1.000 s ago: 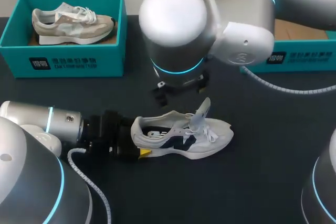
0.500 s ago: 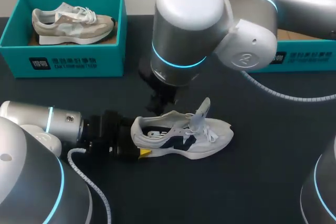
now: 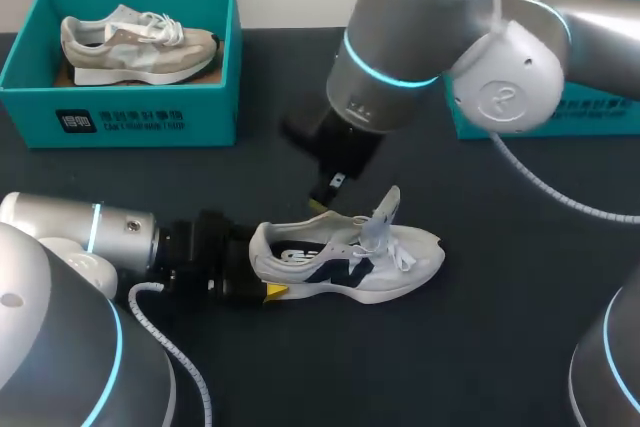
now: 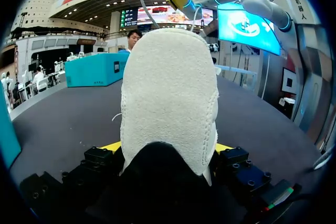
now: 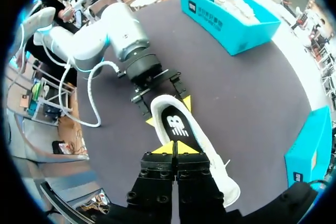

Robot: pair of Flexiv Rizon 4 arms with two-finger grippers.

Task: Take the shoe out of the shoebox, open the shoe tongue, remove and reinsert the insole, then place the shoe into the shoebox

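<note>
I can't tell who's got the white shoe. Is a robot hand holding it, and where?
The left gripper holds the shoe by its heel. The right gripper holds nothing.

The left arm (image 3: 100,232) and right arm (image 3: 430,37) were smooth silver-grey cylinders with rounded joint caps and glowing cyan rings. A pale coiled cable (image 5: 90,100) ran beside each wrist. The left gripper (image 5: 168,112) and right gripper (image 5: 174,149) were black, blocky and screw-studded, with bright yellow fingertips (image 5: 164,148).

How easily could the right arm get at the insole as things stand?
Probably yes, easily: the right claw hangs shut above the open shoe, the tongue is raised, the insole lies bare, and the left claw grips the heel. It would need to open first.
</note>
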